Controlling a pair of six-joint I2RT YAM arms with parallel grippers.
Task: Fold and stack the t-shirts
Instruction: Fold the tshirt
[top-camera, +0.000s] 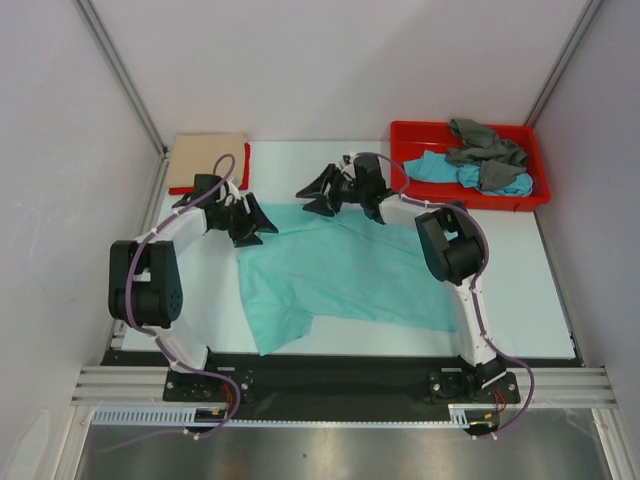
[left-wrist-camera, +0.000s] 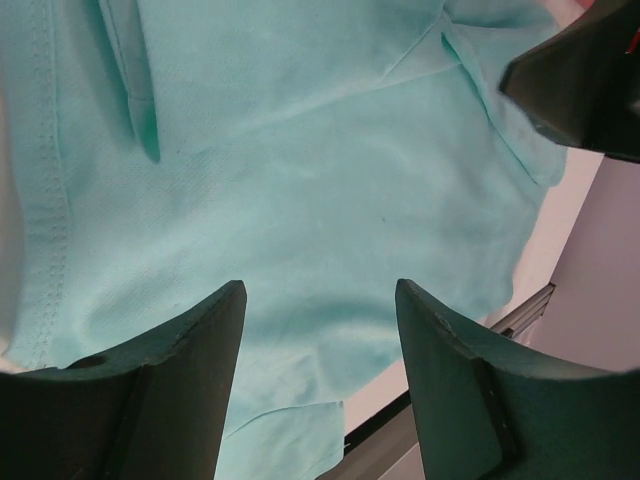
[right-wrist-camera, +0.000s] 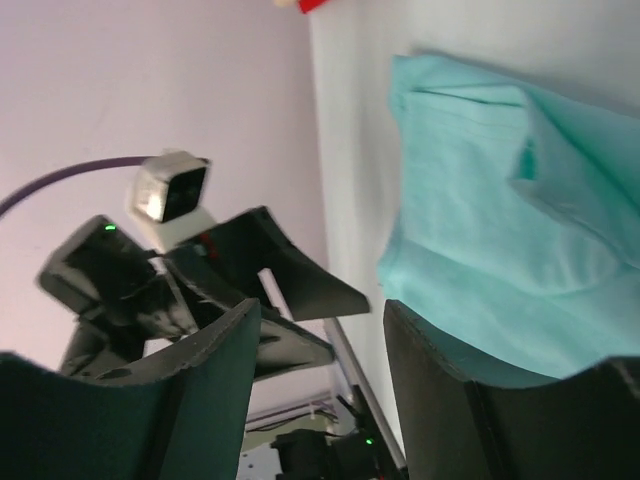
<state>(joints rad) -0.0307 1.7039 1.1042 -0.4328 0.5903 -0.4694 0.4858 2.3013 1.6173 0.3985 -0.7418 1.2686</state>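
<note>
Since the mint-green t-shirt lies opened out but rumpled across the middle of the worktop, with one corner trailing toward 7 o'clock and creases running through its body, the step in hand looks like flattening it before any fold.

The left pincer hovers at the shirt's 10 o'clock corner, fingers spread and nothing between them; its wrist view shows only bare cloth below the gap. The right pincer hangs just past the far hem at 12 o'clock, likewise spread and empty, pointing toward its partner.

To do this well, I judge that each pincer should come down on a single layer at a far corner and pinch the hem rather than a bunched ridge. Both should then draw apart together until the cloth goes taut. A grab on a doubled ridge would likely carry the wrinkle into the fold. The thin cloth will probably sag and drag, so a low lift seems wise.

At 10 o'clock a folded beige t-shirt rests on a red t-shirt, the stack to join. At 2 o'clock the red tray holds a grey t-shirt and a turquoise-blue t-shirt, both crumpled.
</note>
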